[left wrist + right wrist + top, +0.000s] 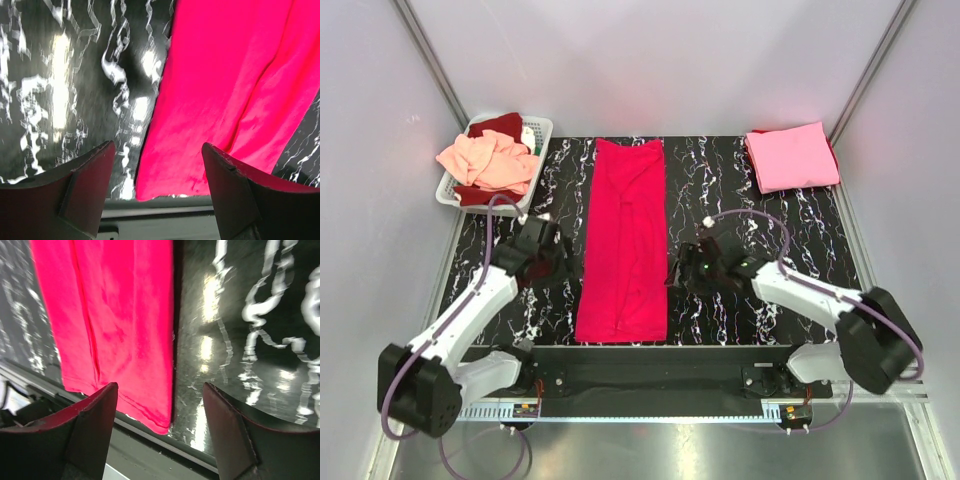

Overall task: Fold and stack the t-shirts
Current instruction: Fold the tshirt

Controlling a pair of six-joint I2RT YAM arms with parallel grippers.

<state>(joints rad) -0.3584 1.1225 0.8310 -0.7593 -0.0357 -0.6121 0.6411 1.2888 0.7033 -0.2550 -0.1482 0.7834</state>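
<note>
On the black marbled table (740, 190), dead centre, the crimson-red t-shirt (624, 240) lies flat as a long narrow strip, sides already folded in, near hem close to the table's front edge. Left gripper (542, 248) sits just off the strip's left edge, right gripper (692, 268) just off its right edge — neither touching cloth. Both wrist views show jaws spread apart, nothing between them, the shirt's hem corner lying ahead on the table.

Likely next step: grab the near hem corners and fold lengthwise.

Risks, as I judge them:
- Cloth is thin and flat on a hard surface; fingers could skid over it or pinch only the top layer, which would open the side folds.
- If the two arms grip at uneven points or lift unevenly, the fold comes out skewed.
- The hem is near the table's front edge, so a low approach could knock the edge rail.
- Dragging rather than lifting would bunch the strip.

Count: one red shirt on the table; one folded light pink t-shirt (792, 157) at the far right corner, with a sliver of darker cloth under its edge — can't tell what; one peach t-shirt (490, 160) and one dark maroon t-shirt (497, 125) crumpled in the white basket (541, 130) at far left. Two arms, two grippers, one basket.
</note>
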